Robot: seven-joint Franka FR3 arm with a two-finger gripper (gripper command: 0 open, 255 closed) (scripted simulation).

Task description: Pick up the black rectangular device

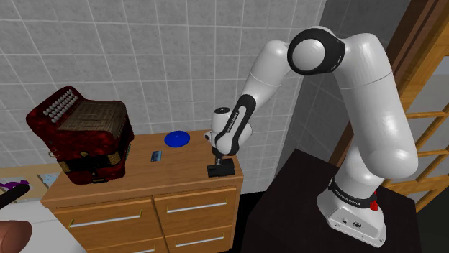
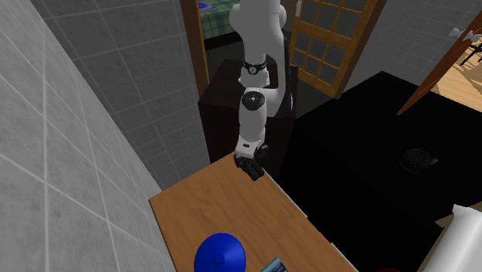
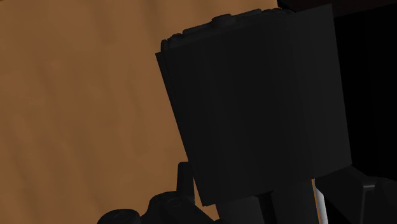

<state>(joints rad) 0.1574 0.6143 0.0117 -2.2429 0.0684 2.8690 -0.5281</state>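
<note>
Shoulder view: black device [image 1: 221,169] at dresser [image 1: 176,175] corner.

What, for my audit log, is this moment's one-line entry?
end effector: down at device | device: black, at dresser corner | nearby: blue dish, accordion

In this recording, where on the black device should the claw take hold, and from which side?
Likely across the shorter width of the black device, near its middle, coming straight down. It lies flat on the wooden dresser near a corner, so only its thin edges give opposing faces. The claw hangs close over it.
</note>
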